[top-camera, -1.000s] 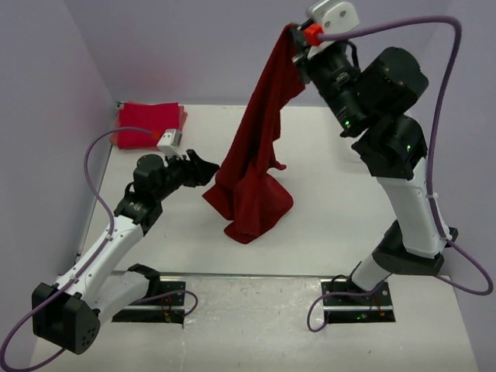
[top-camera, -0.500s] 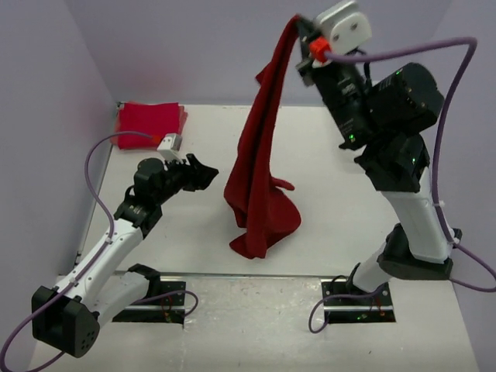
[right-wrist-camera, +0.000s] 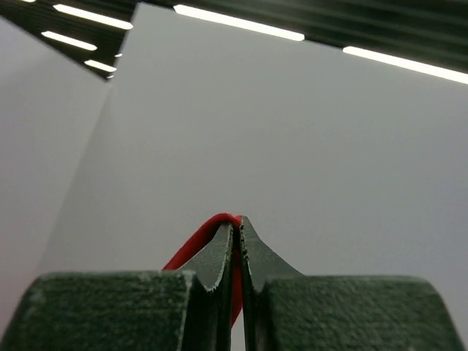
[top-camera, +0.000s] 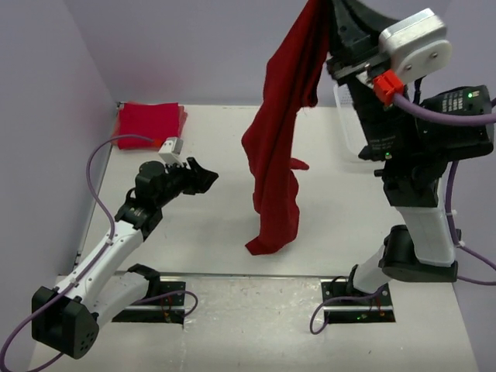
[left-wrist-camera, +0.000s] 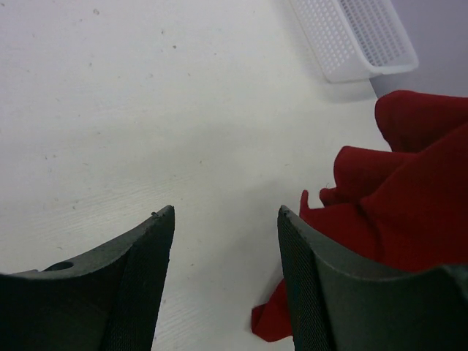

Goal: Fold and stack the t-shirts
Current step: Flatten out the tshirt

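Appearing only overhead, folded t-shirts (top-camera: 149,122) are stacked left of the crimson t-shirt (top-camera: 279,155) clamped by the right gripper (right-wrist-camera: 238,223); left gripper (left-wrist-camera: 225,216) is parted, empty.

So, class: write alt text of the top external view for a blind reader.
The right gripper, raised high, pinches a dark red t-shirt that hangs down to the table. The left gripper is open beside it; folded red t-shirts lie far left.

Hanging t-shirt (top-camera: 280,147) blocks table (top-camera: 194,232) centre; open surface ahead of left pincer (left-wrist-camera: 224,213).
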You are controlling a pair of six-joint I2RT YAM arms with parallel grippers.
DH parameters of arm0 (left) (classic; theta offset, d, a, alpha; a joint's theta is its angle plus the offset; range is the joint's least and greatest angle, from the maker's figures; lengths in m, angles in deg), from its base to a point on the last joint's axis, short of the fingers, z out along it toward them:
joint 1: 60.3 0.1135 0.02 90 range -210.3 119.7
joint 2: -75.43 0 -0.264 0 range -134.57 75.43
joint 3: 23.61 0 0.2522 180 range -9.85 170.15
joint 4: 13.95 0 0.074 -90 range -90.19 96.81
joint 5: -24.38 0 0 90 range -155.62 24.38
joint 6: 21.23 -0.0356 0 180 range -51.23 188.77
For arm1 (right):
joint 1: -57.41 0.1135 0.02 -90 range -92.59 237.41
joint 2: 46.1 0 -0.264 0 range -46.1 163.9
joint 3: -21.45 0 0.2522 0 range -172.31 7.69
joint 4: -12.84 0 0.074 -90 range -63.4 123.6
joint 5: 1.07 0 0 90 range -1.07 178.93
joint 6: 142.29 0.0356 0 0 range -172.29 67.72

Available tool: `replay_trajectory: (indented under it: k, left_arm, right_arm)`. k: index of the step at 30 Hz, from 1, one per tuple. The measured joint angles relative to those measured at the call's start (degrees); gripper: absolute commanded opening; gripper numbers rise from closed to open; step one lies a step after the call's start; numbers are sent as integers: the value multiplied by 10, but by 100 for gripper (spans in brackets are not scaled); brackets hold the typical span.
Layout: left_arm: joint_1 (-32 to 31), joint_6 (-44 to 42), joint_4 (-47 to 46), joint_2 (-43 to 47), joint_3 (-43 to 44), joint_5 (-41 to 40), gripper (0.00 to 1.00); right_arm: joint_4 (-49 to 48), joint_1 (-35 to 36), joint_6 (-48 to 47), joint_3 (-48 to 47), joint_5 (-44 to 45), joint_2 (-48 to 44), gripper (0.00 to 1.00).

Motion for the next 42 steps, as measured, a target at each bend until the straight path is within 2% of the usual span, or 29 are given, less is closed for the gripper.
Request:
replay_trajectory:
  k: [2, 6, 11, 15, 21, 26, 28, 29, 34, 42]
  left_arm:
    - [-2, 0, 0, 0, 0, 0, 59]
    - [-5, 0, 0, 2, 0, 6, 59]
    - [-20, 9, -10, 8, -10, 32, 59]
    - [-42, 24, -40, -12, -36, 65, 64]
    - [-93, 56, -144, -133, -56, 115, 67]
    - [-162, 75, -247, -205, -56, 144, 74]
    - [-176, 83, -302, -231, -57, 159, 71]
    - [-182, 86, -328, -245, -57, 162, 65]
    - [-216, 69, -386, -306, -57, 133, 59]
    - [-253, 21, -394, -354, -57, 28, 59]
  right_arm:
    - [-33, -42, -12, -21, 2, 11, 0]
    - [-68, -117, -16, 11, 8, 6, 0]
    - [-63, -149, 1, 13, 6, 26, 0]
    - [-51, -156, 19, 13, 4, 38, 0]
    - [-28, -156, 35, 12, 2, 52, 0]
    - [-16, -156, 42, 12, 2, 52, 0]
    - [-12, -156, 46, 12, 2, 51, 0]
    - [-10, -156, 46, 12, 2, 51, 0]
    - [3, -156, 58, 12, 1, 47, 0]
    - [18, -156, 70, 12, 0, 35, 0]
